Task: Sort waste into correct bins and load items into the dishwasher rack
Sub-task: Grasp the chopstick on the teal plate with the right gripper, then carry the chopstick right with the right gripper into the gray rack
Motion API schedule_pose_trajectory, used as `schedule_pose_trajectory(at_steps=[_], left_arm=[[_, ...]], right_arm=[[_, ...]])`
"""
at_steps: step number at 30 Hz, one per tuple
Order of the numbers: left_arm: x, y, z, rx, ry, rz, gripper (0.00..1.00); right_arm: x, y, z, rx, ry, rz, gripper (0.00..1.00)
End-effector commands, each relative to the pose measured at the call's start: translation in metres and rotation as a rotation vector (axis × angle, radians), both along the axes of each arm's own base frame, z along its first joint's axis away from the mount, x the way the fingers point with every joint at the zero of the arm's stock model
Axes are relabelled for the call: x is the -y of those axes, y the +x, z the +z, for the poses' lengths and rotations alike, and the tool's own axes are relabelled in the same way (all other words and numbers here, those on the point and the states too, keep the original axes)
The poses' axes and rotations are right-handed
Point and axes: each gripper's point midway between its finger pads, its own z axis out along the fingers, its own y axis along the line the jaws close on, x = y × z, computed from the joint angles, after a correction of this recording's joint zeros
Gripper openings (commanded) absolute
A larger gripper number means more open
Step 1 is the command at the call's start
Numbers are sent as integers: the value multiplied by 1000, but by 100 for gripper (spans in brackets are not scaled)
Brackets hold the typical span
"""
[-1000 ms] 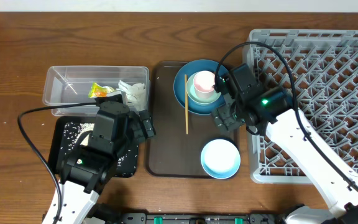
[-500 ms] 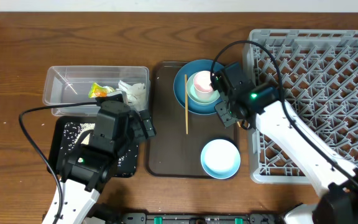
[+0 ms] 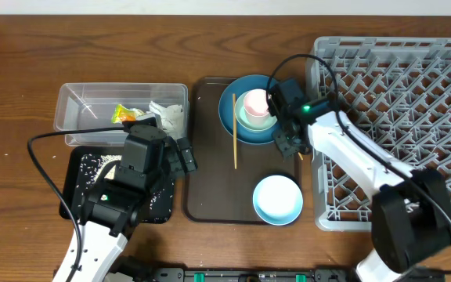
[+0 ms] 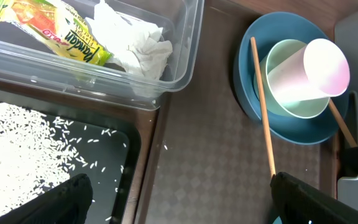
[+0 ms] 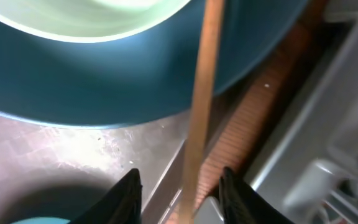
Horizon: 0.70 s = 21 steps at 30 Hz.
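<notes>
Right gripper [image 5: 180, 190] sits close against the right rim of the dark blue plate [image 3: 227, 110]. Its jaws are apart, with a chopstick [image 5: 201, 112] running between them and a gap on either side. A second ago its wrist lay further right, over the edge of the grey rack [image 3: 413, 78]; the arm has since swung left, towards the plate. That chopstick slants off the plate's edge. The other chopstick [image 3: 235, 131] lies unmoved on the brown serving tray [image 3: 210, 180], its top end over the plate's left rim. The pink cup [image 4: 303, 68] is still tilted inside the mint bowl [image 4: 297, 106] on the plate, and the pale blue bowl [image 3: 277, 199] remains lower on the tray. Left gripper [image 4: 180, 186] has not shifted: it is spread wide and empty beside the black tray [image 3: 66, 192], which holds the rice [image 4: 17, 143]. The wrapper [image 4: 55, 34] and napkin [image 4: 138, 43] lie in the clear tub [image 3: 77, 117].
</notes>
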Motion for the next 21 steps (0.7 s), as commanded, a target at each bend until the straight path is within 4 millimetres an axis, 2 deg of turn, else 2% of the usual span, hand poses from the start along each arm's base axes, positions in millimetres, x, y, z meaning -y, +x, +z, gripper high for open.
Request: schedule_pose_trajectory(at_steps=[1,3,9,16,21], left_arm=[[-3,3,1,8,9,16,94],[-3,3,1,8,9,16,94],[-3,3,1,8,9,16,94],[-3,3,1,8,9,16,94],[-3,3,2,8,8,16,94]], right_arm=[[-1,-3,-11,-36,4,-10,30],[0,-4,-14,-47,-2,-10,21],[1,-5,-14,-50,-4,-28,14],[14,-5,-11,-65,-18,-77,2],[21,-3,-1,-76,-22,-103,1]])
